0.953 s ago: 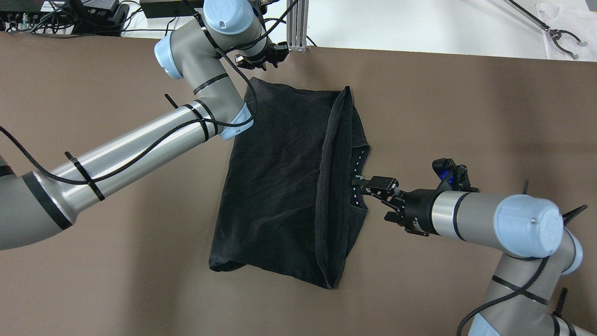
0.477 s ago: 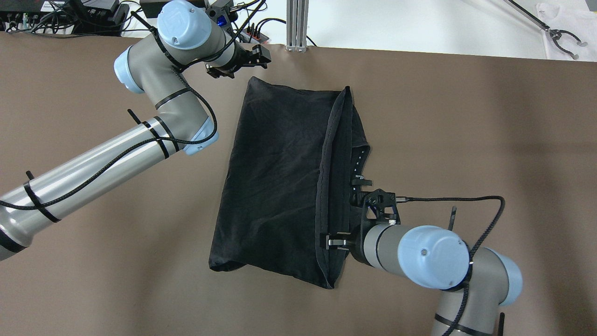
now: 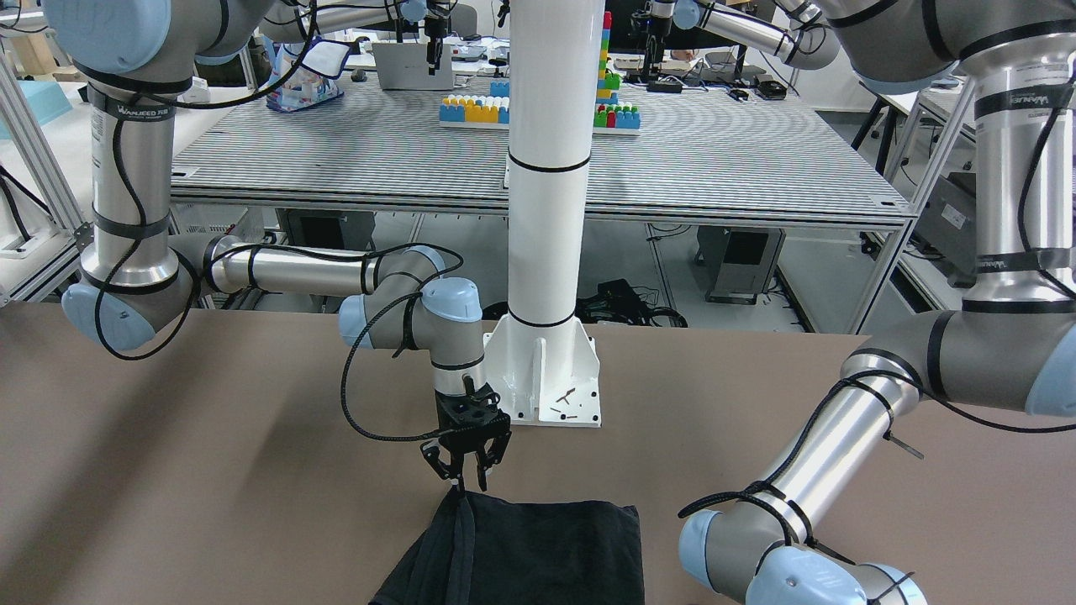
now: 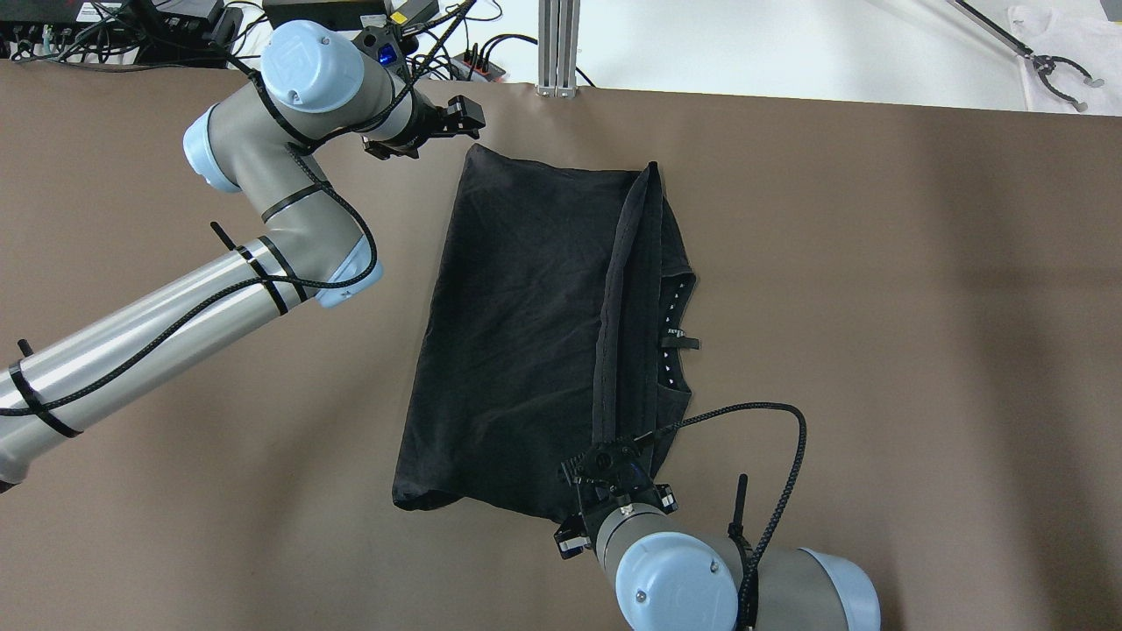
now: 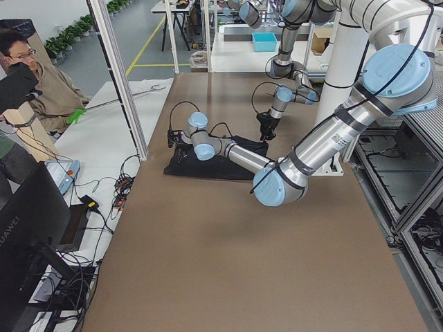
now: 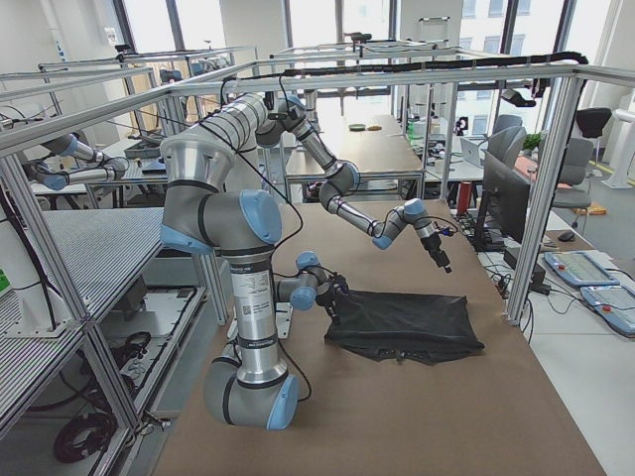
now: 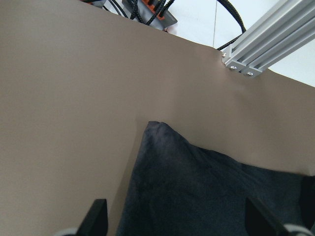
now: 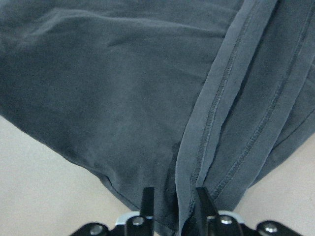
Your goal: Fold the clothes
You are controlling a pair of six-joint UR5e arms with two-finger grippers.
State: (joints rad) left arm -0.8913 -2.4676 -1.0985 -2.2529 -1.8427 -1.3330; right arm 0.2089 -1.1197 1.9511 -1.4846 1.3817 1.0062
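Observation:
A black garment point(image 4: 535, 324) lies folded on the brown table, its hem band point(image 4: 618, 298) running along the right side and a collar with a label point(image 4: 679, 342) beyond it. My left gripper point(image 4: 469, 112) is open and empty, hovering just off the garment's far left corner point(image 7: 155, 128); its fingers point(image 7: 98, 214) stand wide apart. My right gripper point(image 8: 174, 196) points straight down at the near right edge, fingers narrowly set around the hem band point(image 8: 206, 128). In the front view it point(image 3: 471, 486) is still open at the cloth's peak point(image 3: 458, 497).
An aluminium post point(image 4: 558, 44) and cables point(image 4: 175, 26) stand along the table's far edge near my left gripper. The robot's white base column point(image 3: 546, 210) rises behind the garment. Bare brown table point(image 4: 877, 307) spreads to the right.
My right arm swung from the collar side round to the garment's near edge and came down on the hem. My left arm drew back to the left, off the far corner.

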